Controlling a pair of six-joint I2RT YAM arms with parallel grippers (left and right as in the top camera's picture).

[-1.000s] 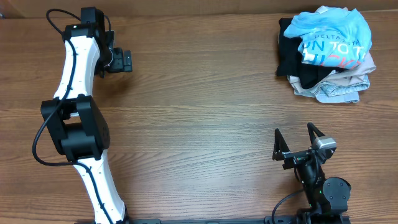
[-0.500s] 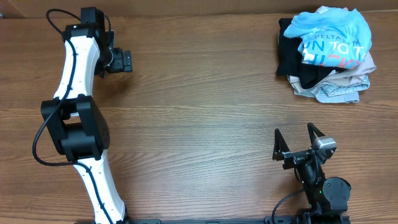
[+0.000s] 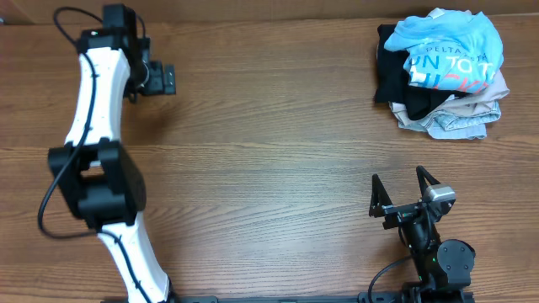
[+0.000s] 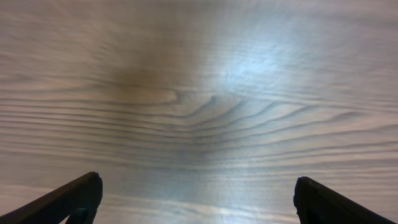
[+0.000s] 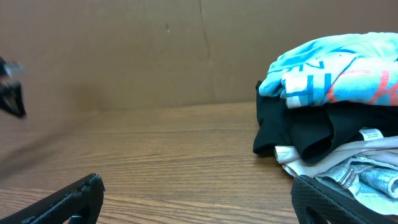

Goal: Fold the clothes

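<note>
Wood table (image 3: 269, 151): we see light blue T-shirt (image 3: 446, 38) atop clothes pile (image 3: 442, 118), print approx. "UN TO"; L gripper (image 3: 168, 80) & R gripper (image 3: 397, 177) both spread, empty.

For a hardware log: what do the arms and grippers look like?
Left arm: white links, black joints, a black cable looping alongside; black left gripper. Right arm: black, silver block at the wrist; right gripper black, slim, two-pronged.

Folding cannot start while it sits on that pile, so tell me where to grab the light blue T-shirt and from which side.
Pinch the raised crumpled fold at the top of the light blue T-shirt, coming straight down from above. It lies uppermost on the black garment, so a top pinch probably lifts it alone. The open right gripper is nearer.
</note>
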